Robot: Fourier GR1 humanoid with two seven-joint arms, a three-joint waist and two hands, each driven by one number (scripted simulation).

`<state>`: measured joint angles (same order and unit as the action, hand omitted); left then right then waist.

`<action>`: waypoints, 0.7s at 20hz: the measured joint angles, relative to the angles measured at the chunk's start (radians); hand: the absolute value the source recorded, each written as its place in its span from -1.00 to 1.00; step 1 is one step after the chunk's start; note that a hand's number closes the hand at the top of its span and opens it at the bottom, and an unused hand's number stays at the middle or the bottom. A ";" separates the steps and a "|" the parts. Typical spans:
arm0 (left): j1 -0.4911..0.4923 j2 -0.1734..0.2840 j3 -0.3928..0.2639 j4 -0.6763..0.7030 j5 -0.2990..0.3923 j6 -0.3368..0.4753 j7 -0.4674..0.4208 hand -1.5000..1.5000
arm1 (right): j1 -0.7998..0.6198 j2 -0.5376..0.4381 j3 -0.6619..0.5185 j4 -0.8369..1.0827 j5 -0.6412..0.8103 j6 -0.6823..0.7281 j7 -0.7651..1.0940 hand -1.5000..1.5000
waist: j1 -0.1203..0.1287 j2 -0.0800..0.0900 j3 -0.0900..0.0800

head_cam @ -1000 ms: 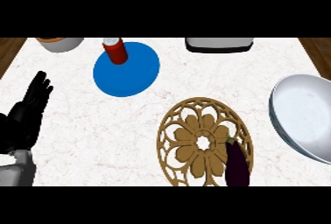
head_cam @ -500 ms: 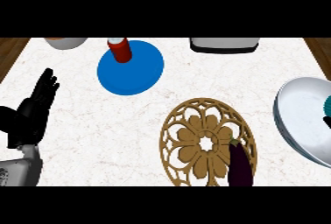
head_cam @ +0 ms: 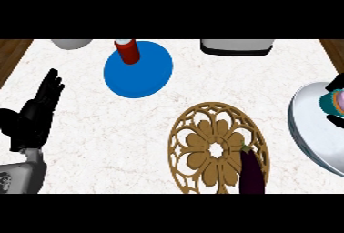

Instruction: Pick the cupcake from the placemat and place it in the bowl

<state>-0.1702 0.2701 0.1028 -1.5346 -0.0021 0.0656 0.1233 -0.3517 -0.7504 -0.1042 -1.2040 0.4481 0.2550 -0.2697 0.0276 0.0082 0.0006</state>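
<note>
Your right hand point(head_cam: 335, 119): only dark finger parts show at the counter's right edge, curled round the cupcake point(head_cam: 334, 102), which sits above the bowl point(head_cam: 316, 132). The cupcake shows a teal wrapper and pale top; most of it is cut off by the edge.

Your left hand point(head_cam: 35, 116): resting at the counter's left edge, fingers straight and pointing up, holding nothing.

Bowl: grey-white, at the right edge, partly out of view.

Placemat point(head_cam: 216, 150): round tan openwork, near the counter's front edge, right of centre. A dark eggplant point(head_cam: 250, 173) lies on its right part.

Blue plate point(head_cam: 139, 69): toward the back edge, with a red can point(head_cam: 128, 50) at its rear rim.

Back edge: a grey item point(head_cam: 73, 43) left, a white-and-black item point(head_cam: 237, 46) right, both cut off.
</note>
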 measured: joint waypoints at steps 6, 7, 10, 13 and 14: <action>0.010 -0.004 0.003 0.007 -0.006 -0.006 -0.015 0.00 | -0.105 0.011 0.020 0.281 0.022 0.053 -0.194 -1.00 | 0.001 0.000 0.001; 0.005 -0.001 0.008 0.010 -0.006 -0.006 -0.014 0.00 | -0.121 0.017 0.007 0.313 0.002 0.074 -0.213 -1.00 | 0.000 0.000 0.001; 0.003 0.003 0.012 0.007 -0.004 -0.007 -0.005 0.00 | -0.151 0.033 -0.070 0.389 -0.108 0.158 -0.253 -1.00 | -0.004 -0.001 0.002; 0.012 0.004 0.018 0.006 0.001 -0.011 -0.009 0.00 | -0.181 0.049 -0.173 0.461 -0.241 0.243 -0.254 -1.00 | -0.011 -0.003 0.002; 0.005 0.008 0.021 0.005 0.003 -0.012 -0.001 0.00 | -0.201 0.047 -0.205 0.487 -0.283 0.278 -0.240 -1.00 | -0.012 -0.004 0.001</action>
<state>-0.1649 0.2777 0.1240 -1.5299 0.0013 0.0536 0.1225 -0.5530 -0.7039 -0.3093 -0.7168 0.1652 0.5332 -0.5093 0.0159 0.0044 0.0021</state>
